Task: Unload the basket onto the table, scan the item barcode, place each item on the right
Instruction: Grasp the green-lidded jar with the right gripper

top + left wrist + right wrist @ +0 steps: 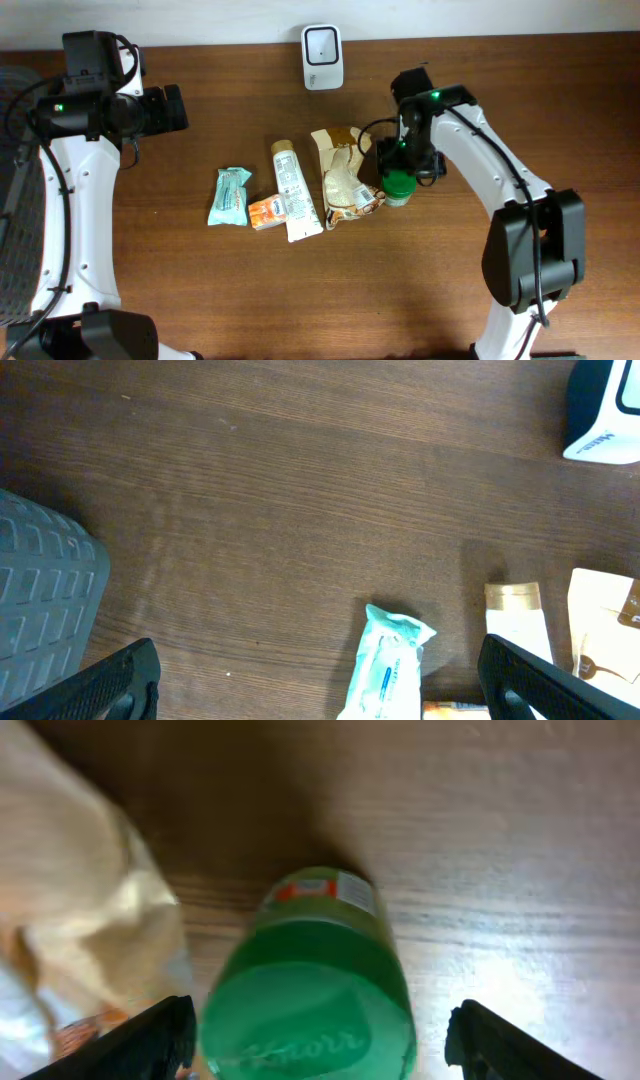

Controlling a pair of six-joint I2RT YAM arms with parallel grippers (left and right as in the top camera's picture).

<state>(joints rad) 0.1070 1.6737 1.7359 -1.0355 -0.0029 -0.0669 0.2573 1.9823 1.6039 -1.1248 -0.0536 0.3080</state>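
Between the spread fingers of my right pincer [320, 1025], neither pad visibly pressing, stands the small green plastic jar with the green lid [318, 915]. It is upright on the brown wooden table [520, 840], its long axis pointing up at the wrist, so the jaws flank it squarely. A crumpled beige paper packet [85, 920] crowds just beside it, the white boxy barcode scanner [322, 43] sits well apart toward the far edge, and my left pincer [315, 660] hangs released and empty much farther off, so I judge this the right arm's job.
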